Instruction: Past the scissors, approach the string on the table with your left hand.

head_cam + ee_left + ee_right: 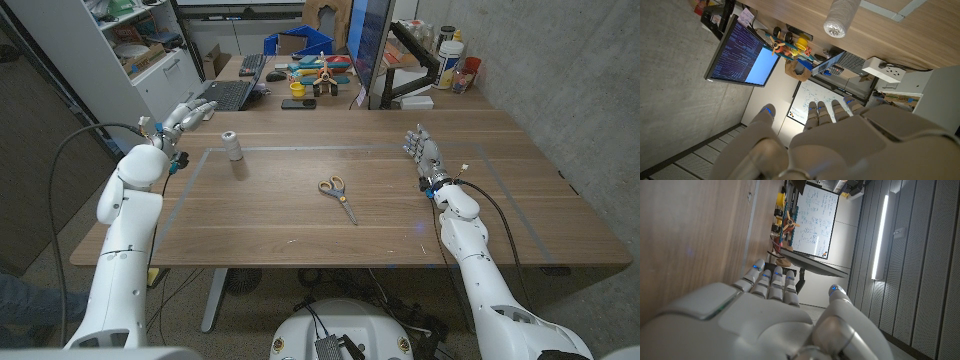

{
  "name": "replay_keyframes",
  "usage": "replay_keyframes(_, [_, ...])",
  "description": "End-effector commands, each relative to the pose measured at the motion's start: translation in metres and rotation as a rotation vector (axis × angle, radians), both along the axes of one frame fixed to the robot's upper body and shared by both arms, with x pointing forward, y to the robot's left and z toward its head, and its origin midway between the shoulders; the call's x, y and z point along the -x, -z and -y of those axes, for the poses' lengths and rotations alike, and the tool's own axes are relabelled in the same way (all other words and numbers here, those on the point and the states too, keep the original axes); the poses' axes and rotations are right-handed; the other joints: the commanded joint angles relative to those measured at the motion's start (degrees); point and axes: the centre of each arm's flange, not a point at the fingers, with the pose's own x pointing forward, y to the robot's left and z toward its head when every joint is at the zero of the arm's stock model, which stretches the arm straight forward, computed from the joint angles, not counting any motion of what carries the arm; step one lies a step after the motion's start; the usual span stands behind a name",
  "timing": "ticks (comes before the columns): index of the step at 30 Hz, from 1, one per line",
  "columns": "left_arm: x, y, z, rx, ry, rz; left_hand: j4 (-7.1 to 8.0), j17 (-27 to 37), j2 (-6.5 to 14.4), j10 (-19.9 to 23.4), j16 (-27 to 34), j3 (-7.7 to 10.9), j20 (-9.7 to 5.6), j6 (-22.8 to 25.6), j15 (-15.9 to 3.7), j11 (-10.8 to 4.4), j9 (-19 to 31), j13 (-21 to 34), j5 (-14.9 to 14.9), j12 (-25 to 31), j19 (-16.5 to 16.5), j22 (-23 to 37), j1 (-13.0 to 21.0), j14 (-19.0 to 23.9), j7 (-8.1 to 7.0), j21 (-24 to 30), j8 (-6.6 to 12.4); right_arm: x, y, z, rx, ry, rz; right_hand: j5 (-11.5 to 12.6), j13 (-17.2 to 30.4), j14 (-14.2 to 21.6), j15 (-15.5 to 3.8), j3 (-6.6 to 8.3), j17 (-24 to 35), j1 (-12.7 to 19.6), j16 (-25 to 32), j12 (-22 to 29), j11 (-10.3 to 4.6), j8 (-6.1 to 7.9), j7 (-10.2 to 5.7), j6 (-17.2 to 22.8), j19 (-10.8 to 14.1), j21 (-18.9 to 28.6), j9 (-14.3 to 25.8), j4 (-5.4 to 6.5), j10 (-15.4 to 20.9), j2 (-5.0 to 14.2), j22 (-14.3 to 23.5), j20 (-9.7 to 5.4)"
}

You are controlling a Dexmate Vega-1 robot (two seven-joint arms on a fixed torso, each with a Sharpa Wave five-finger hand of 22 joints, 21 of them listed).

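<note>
White string wound on a small upright spool [231,145] stands on the table's [300,220] left part, well left of the scissors [338,198]. The left hand [186,116] hovers near it, just behind and to its left, fingers spread and empty. The right hand [424,155] waits far across, also empty, fingers extended.

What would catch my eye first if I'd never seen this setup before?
Probably the two white robot arms reaching over the wooden table: the left hand raised near the far left edge, the right hand standing on the right side. Between them lie orange-handled scissors in the middle, with a pale spool of string standing upright to their left.
</note>
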Motion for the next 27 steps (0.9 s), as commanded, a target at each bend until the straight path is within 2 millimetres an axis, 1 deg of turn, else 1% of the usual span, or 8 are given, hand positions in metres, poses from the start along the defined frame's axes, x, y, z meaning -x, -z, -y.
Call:
replay_keyframes(1, [-0.014, -0.005, -0.003, -0.007, -0.033, -0.041, -0.45, 0.17, -0.03, 0.41, 0.1, 0.14, 0.45, 0.85, -0.03, -0.1, 0.13, 0.19, -0.17, 0.19, -3.65, 0.11, 0.64, 0.51, 0.04, -0.34, 0.53, 0.0, 0.0, 0.001, 0.0, 0.003, 0.006, 0.18, 0.16, 0.38, -0.07, -0.05, 0.27, 0.01, -0.01, -0.37, 0.09, -0.1, 0.08, 0.4, 0.74, -0.45, 0.13, -0.31, 0.51, 0.67, 0.2, 0.04])
replay_keyframes(4, [-0.017, -0.006, -0.002, -0.01, -0.035, -0.047, -0.47, 0.17, -0.01, 0.6, 0.11, 0.14, 0.51, 1.03, -0.07, -0.16, 0.13, 0.19, -0.17, 0.23, -3.59, 0.11, 0.69, 0.6, 0.02, -0.39, 0.57, 0.002, 0.0, 0.002, -0.001, 0.006, 0.006, 0.18, 0.16, 0.41, -0.08, -0.06, 0.27, 0.01, -0.01, -0.37, 0.21, -0.09, 0.03, 0.44, 0.75, -0.51, 0.13, -0.33, 0.55, 0.66, 0.2, 0.07])
replay_keyframes(9, [-0.02, -0.009, 0.0, -0.014, -0.037, -0.046, -0.49, 0.17, 0.02, 0.75, 0.12, 0.14, 0.56, 1.16, -0.06, -0.12, 0.14, 0.2, -0.17, 0.26, -3.49, 0.12, 0.74, 0.7, -0.02, -0.43, 0.58, 0.004, -0.001, 0.005, -0.002, 0.01, 0.01, 0.18, 0.17, 0.44, -0.07, -0.09, 0.27, 0.0, -0.03, -0.38, -0.02, -0.08, 0.07, 0.51, 0.81, -0.66, 0.13, -0.36, 0.62, 0.66, 0.2, 0.11])
replay_keyframes(22, [-0.021, -0.015, 0.006, -0.052, -0.068, -0.048, -0.53, 0.19, 0.1, 0.89, 0.14, 0.15, 0.79, 1.35, -0.05, -0.36, 0.15, 0.21, -0.19, 0.23, -3.33, 0.14, 0.88, 0.92, -0.04, -0.58, 0.54, 0.007, 0.0, 0.006, -0.003, 0.008, 0.017, 0.18, 0.17, 0.58, -0.05, -0.14, 0.26, -0.03, -0.03, -0.4, 0.0, -0.02, 0.08, 0.76, 0.99, -0.97, 0.13, -0.43, 0.8, 0.69, 0.21, 0.1])
replay_keyframes(27, [-0.021, -0.016, 0.008, -0.069, -0.081, -0.052, -0.56, 0.19, 0.13, 1.02, 0.12, 0.16, 0.75, 1.34, 0.01, -0.17, 0.16, 0.22, -0.19, 0.25, -3.24, 0.15, 0.94, 0.96, -0.18, -0.61, 0.5, 0.006, 0.002, 0.006, -0.005, 0.005, 0.015, 0.17, 0.17, 0.7, -0.11, -0.16, 0.27, -0.04, 0.0, -0.46, -0.13, -0.01, 0.06, 0.83, 1.05, -1.09, 0.13, -0.45, 0.73, 0.69, 0.21, 0.07])
